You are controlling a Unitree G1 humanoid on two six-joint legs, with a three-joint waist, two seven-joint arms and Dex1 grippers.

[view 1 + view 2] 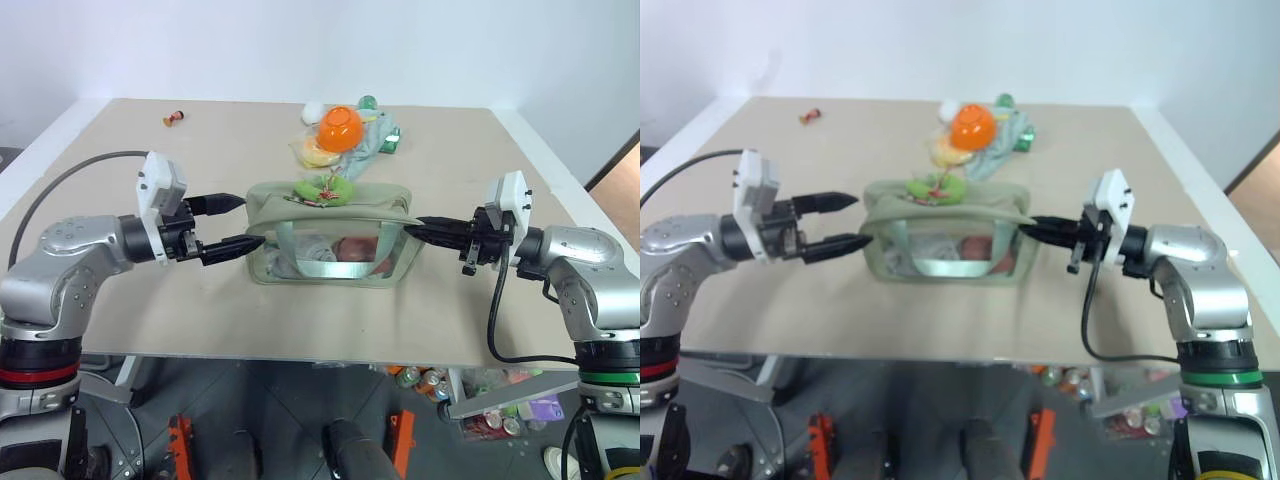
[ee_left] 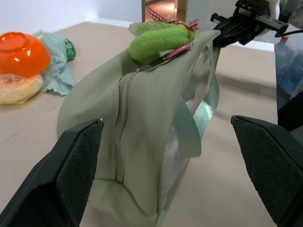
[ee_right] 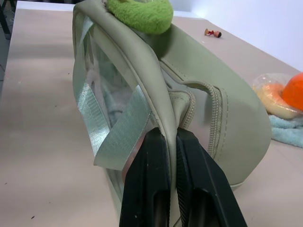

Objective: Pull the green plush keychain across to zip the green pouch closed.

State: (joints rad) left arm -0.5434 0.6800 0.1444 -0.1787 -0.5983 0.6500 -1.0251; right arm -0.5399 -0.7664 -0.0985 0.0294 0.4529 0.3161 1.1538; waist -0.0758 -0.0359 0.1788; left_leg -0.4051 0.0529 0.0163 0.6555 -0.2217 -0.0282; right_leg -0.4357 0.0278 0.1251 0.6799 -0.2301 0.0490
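White walls are backing a beige worktop (image 1: 130, 300), and you are working near its front edge. Sitting between your two arms is the boxy sage-green fabric pouch (image 1: 330, 240) with clear plastic side panels and green webbing straps. The small bright green fuzzy plush keychain (image 1: 325, 190) with red-pink accents is lying on the pouch's top, about midway along the zipper line.

Right pincer (image 3: 173, 142) is pinching the piped fabric edge at the pouch's right end, fingers shut tight on it. That is anchoring the bag. Left pincer (image 1: 232, 224) is standing wide open, level, just at the pouch's left end, gripping nothing; in the left wrist view the pouch end is sitting between the two spread fingers (image 2: 78, 165).

Handling, as a judgement:
- Pouch is looking light and floppy; fabric is buckling, so it will likely slide or fold unless one end is being held.
- Plastic panels are looking slick and thin; you are better off avoiding them for grip.
- Plush is soft and squashy, probably giving way under the fingers; closing low, near where it joins the zipper pull, should be giving a truer pull than squeezing the fluff.
- Pulling along the zipper line, not upward, should be keeping the teeth from binding.

Behind the pouch, well apart, an orange plastic bowl (image 1: 340, 127) is resting on a pale green cloth (image 1: 372, 140).
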